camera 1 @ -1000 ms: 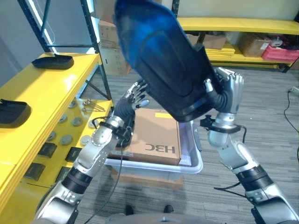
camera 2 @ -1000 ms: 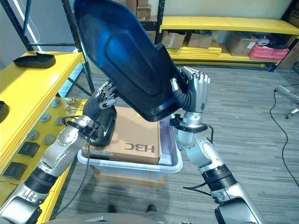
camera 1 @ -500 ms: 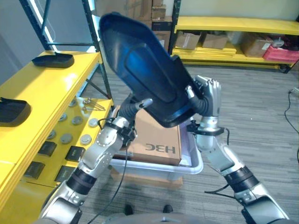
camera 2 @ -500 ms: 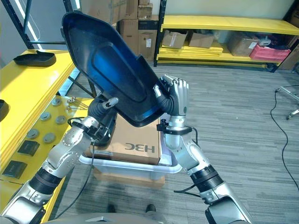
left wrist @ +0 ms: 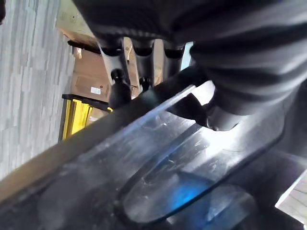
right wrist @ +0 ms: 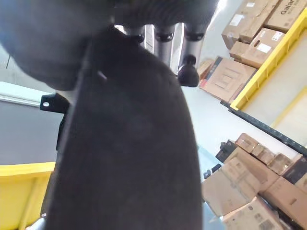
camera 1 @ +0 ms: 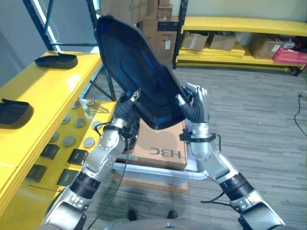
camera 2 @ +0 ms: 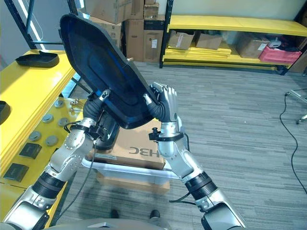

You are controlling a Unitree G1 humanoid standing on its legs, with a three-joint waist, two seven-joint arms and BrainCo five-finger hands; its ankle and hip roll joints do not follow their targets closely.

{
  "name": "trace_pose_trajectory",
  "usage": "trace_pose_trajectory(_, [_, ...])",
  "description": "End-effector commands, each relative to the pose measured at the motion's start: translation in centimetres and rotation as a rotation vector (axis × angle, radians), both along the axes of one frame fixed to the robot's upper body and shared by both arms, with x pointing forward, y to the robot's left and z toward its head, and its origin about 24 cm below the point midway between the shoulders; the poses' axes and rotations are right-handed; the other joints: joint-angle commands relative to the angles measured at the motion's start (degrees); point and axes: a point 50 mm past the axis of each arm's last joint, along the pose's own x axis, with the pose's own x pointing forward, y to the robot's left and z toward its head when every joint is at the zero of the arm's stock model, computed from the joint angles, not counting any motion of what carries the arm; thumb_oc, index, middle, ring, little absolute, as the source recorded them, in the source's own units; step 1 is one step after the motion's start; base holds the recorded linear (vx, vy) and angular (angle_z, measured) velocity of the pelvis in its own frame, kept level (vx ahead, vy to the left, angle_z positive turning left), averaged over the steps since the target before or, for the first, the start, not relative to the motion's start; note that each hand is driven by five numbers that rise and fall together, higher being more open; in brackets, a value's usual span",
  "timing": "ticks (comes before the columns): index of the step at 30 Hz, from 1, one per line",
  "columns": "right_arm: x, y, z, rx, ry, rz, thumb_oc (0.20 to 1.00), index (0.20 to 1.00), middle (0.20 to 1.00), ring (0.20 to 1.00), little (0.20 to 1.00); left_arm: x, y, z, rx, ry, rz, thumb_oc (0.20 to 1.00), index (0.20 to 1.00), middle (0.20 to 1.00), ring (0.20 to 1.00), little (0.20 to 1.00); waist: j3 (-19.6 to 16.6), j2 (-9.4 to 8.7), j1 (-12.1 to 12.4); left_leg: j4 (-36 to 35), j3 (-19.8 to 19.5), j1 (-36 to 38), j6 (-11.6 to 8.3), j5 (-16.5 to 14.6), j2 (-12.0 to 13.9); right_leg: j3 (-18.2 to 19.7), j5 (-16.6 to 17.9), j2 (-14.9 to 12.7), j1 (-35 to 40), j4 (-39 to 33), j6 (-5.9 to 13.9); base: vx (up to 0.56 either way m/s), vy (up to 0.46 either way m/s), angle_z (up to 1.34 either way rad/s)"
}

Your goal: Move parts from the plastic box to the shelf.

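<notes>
- The part (camera 1: 136,76) is a large, dark, glossy shell with a raised rim and a blue sheen, held tilted above the plastic box (camera 1: 194,170) and its carton (camera 1: 160,143).
- The right hand (camera 1: 197,103) curls round its lower edge; the left hand (camera 1: 130,98) grips the opposite edge, thumb on the face.
- Since 1.0 s ago the part has shifted toward the yellow shelf (camera 1: 48,96).
- The left wrist view shows fingers (left wrist: 120,86) behind the rim.

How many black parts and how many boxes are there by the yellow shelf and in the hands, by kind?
Large black moulded shell held up by both hands: 1
Black moulded parts on the yellow shelf top: 2
Brown cardboard boxes: 2
Clear plastic box: 1
Black moulded part in the plastic box: 1
Total: 7
</notes>
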Motion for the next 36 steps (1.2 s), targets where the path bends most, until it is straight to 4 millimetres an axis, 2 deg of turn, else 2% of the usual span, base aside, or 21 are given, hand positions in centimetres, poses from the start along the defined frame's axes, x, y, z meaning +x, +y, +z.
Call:
trace_pose_trajectory(1, [-2.3,4.5,3.6,0.053,-0.166,0.344,0.200,0.200,0.200,0.200,0.200,0.9,-1.1,3.8,-0.042,-0.196,-0.004,0.200,0.200,0.200,0.200,0.200,0.2,-1.81,0.9,0.0,-0.8,2.1,-0.63,-5.2,1.4,0.1,-3.5,-2.5,3.1,-0.2,2.92,0.00,0.000,0.00])
trace_pose_trajectory(6, [-2.6,5.0,3.3,0.102,-0.063,0.478,0.200,0.200,0.200,0.200,0.200,0.2,-0.1,4.4,-0.009,-0.268,0.079,0.200,0.200,0.200,0.200,0.200,0.5,-1.93,1.9,0.0,-1.6,1.7,-0.75,-5.0,1.4,-0.9,-3.8,-2.6,3.4,-0.2,2.77,-0.03,-0.028,0.04])
trace_pose_trajectory(8, [-2.8,4.9,2.9,0.116,-0.017,0.504,0.200,0.200,0.200,0.200,0.200,-0.2,1.3,4.4,0.053,-0.319,0.125,0.200,0.200,0.200,0.200,0.200,0.6,-2.02,2.9,0.0,-2.4,1.4,-0.91,-4.7,1.5,-1.7,-4.0,-2.6,3.6,-0.2,2.51,-0.05,-0.036,0.10])
trace_pose_trajectory(10, [-2.8,4.7,2.7,0.123,-0.017,0.501,0.382,0.382,0.382,0.382,0.382,-0.4,1.6,4.4,0.066,-0.330,0.137,0.200,0.200,0.200,0.200,0.200,0.7,-2.04,3.2,0.0,-2.6,1.4,-0.94,-4.6,1.5,-1.8,-4.0,-2.6,3.7,-0.2,2.50,-0.02,-0.019,0.13])
trace_pose_trajectory(11, [-2.9,4.6,2.6,0.122,-0.019,0.495,0.564,0.564,0.564,0.564,0.564,-0.5,1.8,4.4,0.082,-0.341,0.150,0.200,0.200,0.200,0.200,0.200,0.7,-2.04,3.3,0.0,-2.8,1.3,-0.98,-4.6,1.5,-2.0,-4.0,-2.6,3.7,-0.2,2.49,-0.02,-0.019,0.16])
trace_pose_trajectory(12, [-2.9,4.4,2.5,0.119,-0.008,0.495,0.944,0.944,0.944,0.944,0.944,-0.7,2.4,4.4,0.108,-0.360,0.171,0.200,0.200,0.200,0.200,0.200,0.6,-2.08,3.6,0.0,-3.0,1.3,-1.00,-4.5,1.5,-2.3,-4.0,-2.6,3.9,-0.2,2.49,-0.03,-0.029,0.16])
trace_pose_trajectory(13, [-2.9,4.2,2.3,0.118,0.010,0.495,1.000,1.000,1.000,1.000,1.000,-0.9,2.8,4.5,0.154,-0.390,0.205,0.200,0.200,0.200,0.200,0.200,0.6,-2.09,3.9,0.0,-3.2,1.2,-1.02,-4.4,1.5,-2.5,-4.0,-2.6,4.0,-0.2,2.48,-0.04,-0.035,0.14])
trace_pose_trajectory(14, [-2.9,3.9,2.2,0.116,0.033,0.521,1.000,1.000,1.000,1.000,1.000,-1.2,3.7,4.6,0.224,-0.436,0.259,0.200,0.200,0.200,0.200,0.200,0.6,-2.13,4.2,0.0,-3.5,1.1,-1.05,-4.3,1.4,-2.7,-4.1,-2.7,4.1,-0.2,2.42,-0.04,-0.028,0.14])
trace_pose_trajectory(17, [-3.0,3.6,2.3,0.113,0.044,0.553,1.000,1.000,1.000,1.000,1.000,-1.6,4.7,4.9,0.303,-0.486,0.326,0.200,0.200,0.200,0.200,0.200,0.6,-2.08,4.7,0.0,-4.1,1.0,-1.05,-4.1,1.4,-2.9,-4.2,-2.7,4.1,0.0,2.29,-0.02,-0.016,0.12])
trace_pose_trajectory(21, [-3.3,3.7,2.9,0.109,0.084,0.652,1.000,1.000,1.000,1.000,1.000,-2.9,7.4,5.9,0.499,-0.605,0.478,0.200,0.200,0.200,0.200,0.200,1.0,-1.82,7.2,0.0,-6.3,0.6,-1.18,-3.2,1.7,-4.4,-5.6,-2.7,4.4,1.6,1.45,-0.03,-0.043,0.13])
trace_pose_trajectory(27, [-3.0,4.6,3.2,0.099,0.105,0.706,1.000,1.000,1.000,1.000,1.000,-4.0,9.4,6.1,0.533,-0.644,0.555,0.200,0.200,0.200,0.200,0.200,1.9,-1.15,10.3,0.0,-8.3,-0.5,-1.92,-1.5,2.2,-7.3,-7.0,-2.6,4.7,3.5,0.23,-0.04,-0.033,0.32])
trace_pose_trajectory(31, [-2.8,5.0,3.0,0.115,0.167,0.749,1.000,1.000,1.000,1.000,1.000,-5.4,12.1,5.0,0.532,-0.574,0.658,0.200,0.200,0.200,0.200,0.200,2.7,-0.52,13.6,0.0,-10.4,-2.2,-3.76,0.9,3.2,-11.2,-8.7,-2.5,5.6,5.2,-0.79,-0.01,-0.011,0.49])
trace_pose_trajectory(33, [-2.7,4.7,2.6,0.120,0.198,0.741,1.000,1.000,1.000,1.000,1.000,-6.3,13.4,4.4,0.515,-0.554,0.681,0.200,0.200,0.200,0.200,0.200,3.3,-0.18,14.6,0.0,-8.7,-3.5,-4.59,2.4,4.3,-13.6,-9.5,-2.7,6.3,6.4,-1.13,0.00,0.047,0.55])
trace_pose_trajectory(36, [-2.7,4.1,1.7,0.137,0.234,0.695,1.000,1.000,1.000,1.000,1.000,-7.4,14.4,3.9,0.521,-0.559,0.677,0.200,0.200,0.200,0.200,0.200,4.3,0.39,14.6,0.0,-0.8,-4.4,-5.89,4.4,7.3,-18.8,-10.5,-3.6,7.5,8.6,-0.85,0.00,0.088,0.84])
